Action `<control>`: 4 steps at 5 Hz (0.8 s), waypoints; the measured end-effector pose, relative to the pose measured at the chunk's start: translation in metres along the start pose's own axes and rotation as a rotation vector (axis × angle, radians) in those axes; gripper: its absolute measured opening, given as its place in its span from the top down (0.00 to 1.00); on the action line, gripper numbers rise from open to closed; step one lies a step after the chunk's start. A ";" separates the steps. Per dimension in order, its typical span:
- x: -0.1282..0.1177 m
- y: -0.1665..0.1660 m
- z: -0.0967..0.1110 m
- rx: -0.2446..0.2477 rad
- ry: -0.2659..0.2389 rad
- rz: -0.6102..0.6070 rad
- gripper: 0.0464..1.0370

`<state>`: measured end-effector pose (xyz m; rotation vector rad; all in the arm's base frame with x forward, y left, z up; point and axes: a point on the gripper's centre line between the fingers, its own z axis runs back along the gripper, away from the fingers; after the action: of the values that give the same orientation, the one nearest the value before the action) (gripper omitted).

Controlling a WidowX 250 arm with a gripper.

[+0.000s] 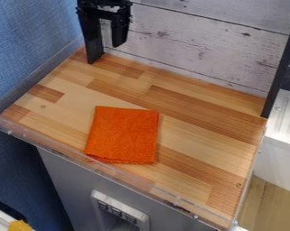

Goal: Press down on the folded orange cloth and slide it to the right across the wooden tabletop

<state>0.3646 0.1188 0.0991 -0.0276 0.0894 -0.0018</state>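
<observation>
Gripper open and unloaded; folded orange cloth flat on the worktop.
I observe my black gripper at eleven o'clock in the camera view, fingers well apart, with nothing held between them. The orange cloth lies at six o'clock from it, well apart, on the wooden worktop. I note a black upright strip at two o'clock in the view.
</observation>
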 end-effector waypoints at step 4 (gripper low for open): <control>-0.048 -0.057 -0.023 0.026 -0.115 0.444 0.04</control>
<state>0.3142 0.0611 0.0822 0.0186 -0.0209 0.4415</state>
